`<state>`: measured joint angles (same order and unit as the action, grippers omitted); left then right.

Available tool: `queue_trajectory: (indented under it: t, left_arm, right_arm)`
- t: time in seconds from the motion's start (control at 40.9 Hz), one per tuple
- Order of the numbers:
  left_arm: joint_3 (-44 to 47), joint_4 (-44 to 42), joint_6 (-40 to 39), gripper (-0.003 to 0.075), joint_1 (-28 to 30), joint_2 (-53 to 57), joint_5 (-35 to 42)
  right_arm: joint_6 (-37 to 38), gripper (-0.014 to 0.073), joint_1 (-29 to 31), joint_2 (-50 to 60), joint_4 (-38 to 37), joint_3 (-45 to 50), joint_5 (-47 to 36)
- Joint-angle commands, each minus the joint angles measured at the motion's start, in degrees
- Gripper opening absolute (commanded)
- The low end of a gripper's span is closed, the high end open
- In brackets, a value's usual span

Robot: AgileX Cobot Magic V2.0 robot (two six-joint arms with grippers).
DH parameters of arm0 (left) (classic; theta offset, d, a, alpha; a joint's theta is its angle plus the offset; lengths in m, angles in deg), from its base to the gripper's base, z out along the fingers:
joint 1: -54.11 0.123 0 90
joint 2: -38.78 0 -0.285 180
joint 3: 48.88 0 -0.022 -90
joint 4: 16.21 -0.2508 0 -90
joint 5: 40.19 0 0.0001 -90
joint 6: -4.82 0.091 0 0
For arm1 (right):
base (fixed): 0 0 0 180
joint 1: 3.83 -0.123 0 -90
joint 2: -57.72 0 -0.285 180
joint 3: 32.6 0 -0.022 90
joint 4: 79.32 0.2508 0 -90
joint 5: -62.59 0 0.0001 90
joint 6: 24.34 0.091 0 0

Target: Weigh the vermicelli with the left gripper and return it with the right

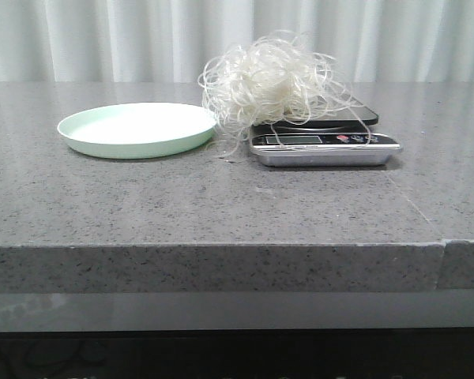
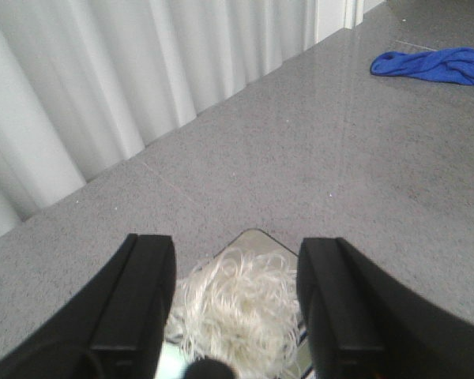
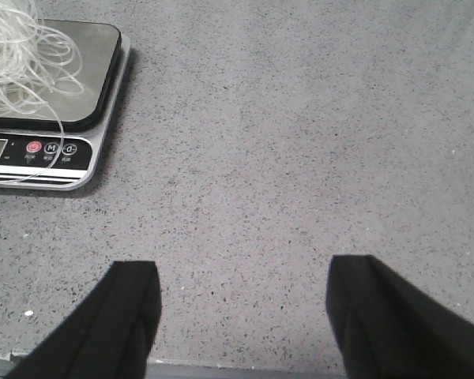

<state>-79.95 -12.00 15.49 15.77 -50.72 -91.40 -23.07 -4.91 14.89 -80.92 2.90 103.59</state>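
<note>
The vermicelli [image 1: 270, 85], a fluffy tangle of white strands, lies on the dark platform of the kitchen scale [image 1: 324, 148], with loops hanging over its left edge and display. The pale mint-green plate [image 1: 138, 129] stands empty to the left. Neither arm shows in the front view. In the left wrist view my left gripper [image 2: 235, 260] is open, above the vermicelli [image 2: 237, 312], which shows between its black fingers [image 2: 134, 304]. In the right wrist view my right gripper [image 3: 241, 292] is open and empty over bare counter, apart from the scale [image 3: 55, 118] and vermicelli [image 3: 20, 55].
The grey speckled counter [image 1: 221, 205] has a front edge close to the camera and a seam at the right. White curtains [image 1: 103, 39] hang behind it. A blue cloth [image 2: 434, 65] lies far off on the counter in the left wrist view.
</note>
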Motion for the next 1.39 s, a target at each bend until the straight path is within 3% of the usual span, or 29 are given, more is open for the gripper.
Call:
queue_trajectory:
  t: [0.0, 0.342, 0.659, 1.026, 1.368]
  left_arm:
    - [4.1, 0.7, 0.0, 0.0419, 0.1, 6.5, 5.7]
    - [31.1, 0.7, 0.0, 0.0419, 0.1, 26.6, 12.6]
    - [50.3, 0.8, 0.0, 0.0419, 0.1, 42.4, 14.0]
    - [56.2, 0.8, 0.0, 0.0419, 0.1, 47.0, 13.2]
    - [56.3, 0.8, 0.0, 0.0419, 0.1, 47.0, 13.2]
  right_arm:
    - [-0.2, 0.0552, 0.3, -0.5, 0.0, -1.4, -3.4]
    - [-0.4, 0.0552, -0.3, -0.5, 1.6, -1.4, -3.5]
    - [-7.8, 0.0510, -11.9, -11.0, 6.0, -7.0, -3.8]
    - [-7.8, 0.0510, -25.1, -33.1, 6.0, -23.9, -3.8]
    - [-7.8, 0.0510, -26.0, -53.1, 6.0, -41.4, -3.9]
